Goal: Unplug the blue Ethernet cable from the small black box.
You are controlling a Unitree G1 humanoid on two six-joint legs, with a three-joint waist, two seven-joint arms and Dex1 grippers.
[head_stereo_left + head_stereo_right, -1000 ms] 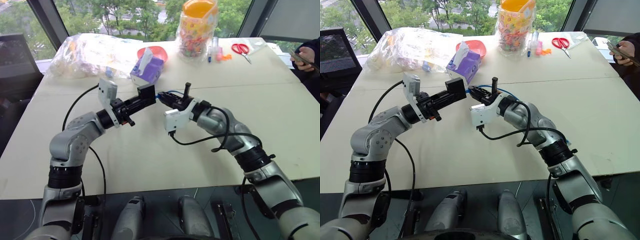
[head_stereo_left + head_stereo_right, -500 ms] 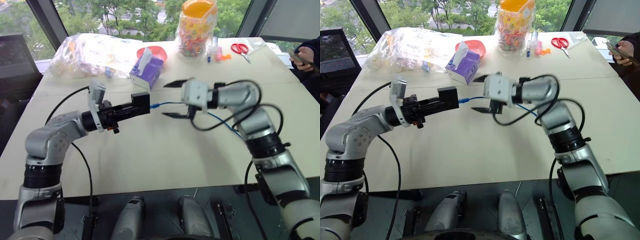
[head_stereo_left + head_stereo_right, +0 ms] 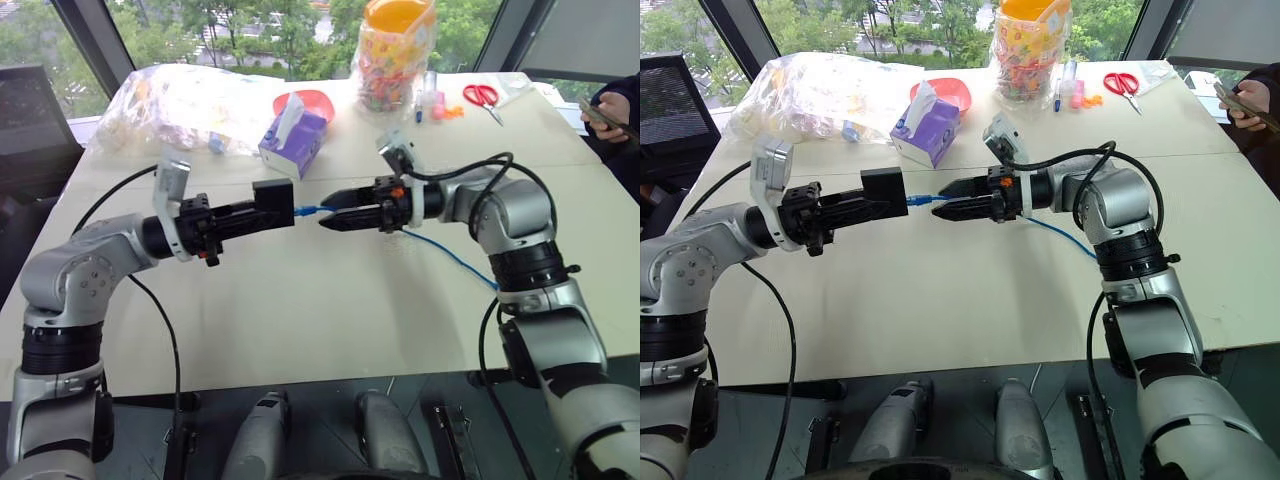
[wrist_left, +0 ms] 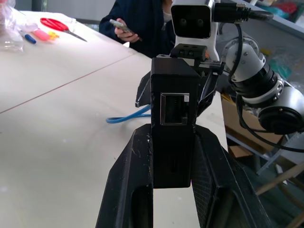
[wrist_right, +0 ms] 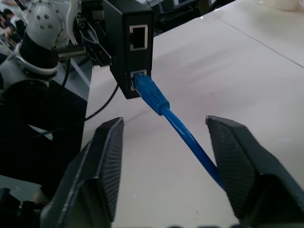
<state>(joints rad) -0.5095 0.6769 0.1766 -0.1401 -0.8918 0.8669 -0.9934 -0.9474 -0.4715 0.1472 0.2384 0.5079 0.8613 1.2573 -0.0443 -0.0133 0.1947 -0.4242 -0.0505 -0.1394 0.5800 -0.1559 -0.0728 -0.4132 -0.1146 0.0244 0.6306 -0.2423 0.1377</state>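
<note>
My left gripper (image 3: 862, 205) is clamped on the small black box (image 3: 884, 192), held above the table (image 3: 940, 300). The blue Ethernet cable (image 5: 156, 98) is plugged in; my right gripper (image 5: 166, 161) straddles it, fingers apart. I'd close near the plug and pull straight. No readable writing.

Silver jointed arms (image 3: 95, 285), black wrist segments, looping black cables (image 3: 168, 345), white wrist camera blocks (image 3: 170, 192)

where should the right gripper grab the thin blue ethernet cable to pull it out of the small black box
Probably on the blue plug boot of the thin blue ethernet cable, right at the small black box. Come in along the cord, opposite the left gripper; the right gripper already straddles the cord, open.
</note>
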